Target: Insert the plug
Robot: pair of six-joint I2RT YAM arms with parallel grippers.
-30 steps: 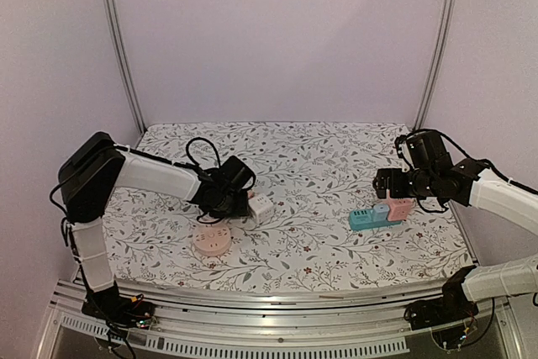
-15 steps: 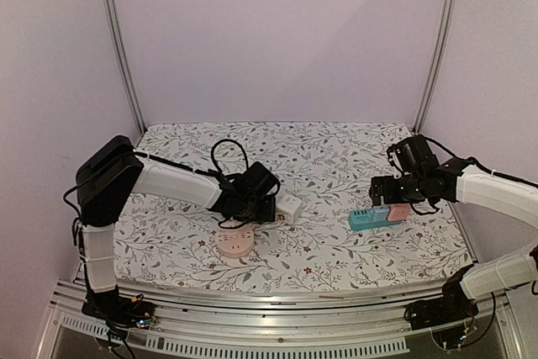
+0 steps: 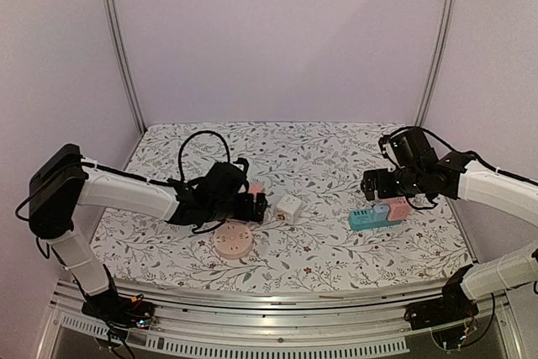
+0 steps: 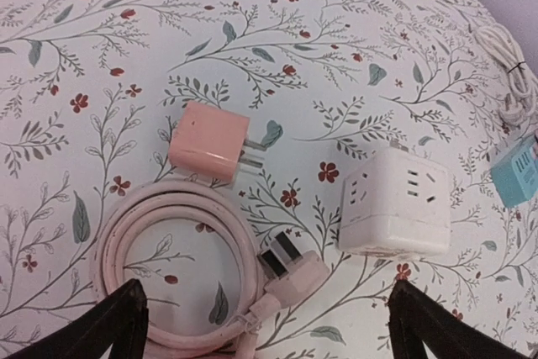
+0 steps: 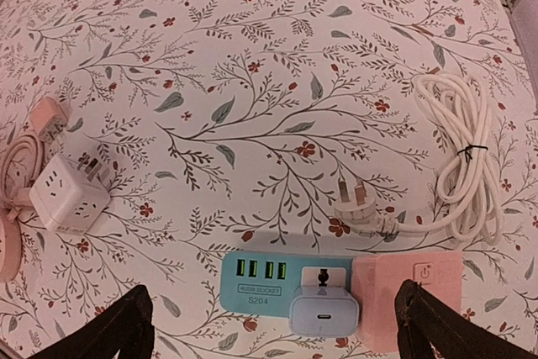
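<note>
Top external view, near edge first: a round pink disc (image 3: 233,240) lies on the flowered cloth (image 3: 319,250) just ahead of the left arm. The left gripper (image 3: 259,206) hangs low just behind the disc, released and grasping nothing. Its wrist view confirms this: the fingertips (image 4: 116,329) stand far apart at the lower corners, with a coil of pink cable (image 4: 168,233) on the cloth beneath. The cable's plug (image 4: 290,265) rests loose at the coil's edge, near the white cube socket (image 4: 393,203). The pink adapter plug (image 4: 210,140) lies on its side just beyond the coil, prongs pointing toward the cube. Bare cloth separates prongs and cube, so it is not inserted. The cube stands apart from both fingers. On the table's right side, the right gripper (image 5: 273,308) hovers with its jaws spread fully, holding nothing. Below it a teal power strip (image 5: 252,290) carries a small pale charger (image 5: 324,308), and a pink block (image 5: 408,287) sits on top of the strip's outer end. Beyond the strip a white plug (image 5: 357,203) lies loose, joined to its bundled white cable (image 5: 462,157) toward the far right.
</note>
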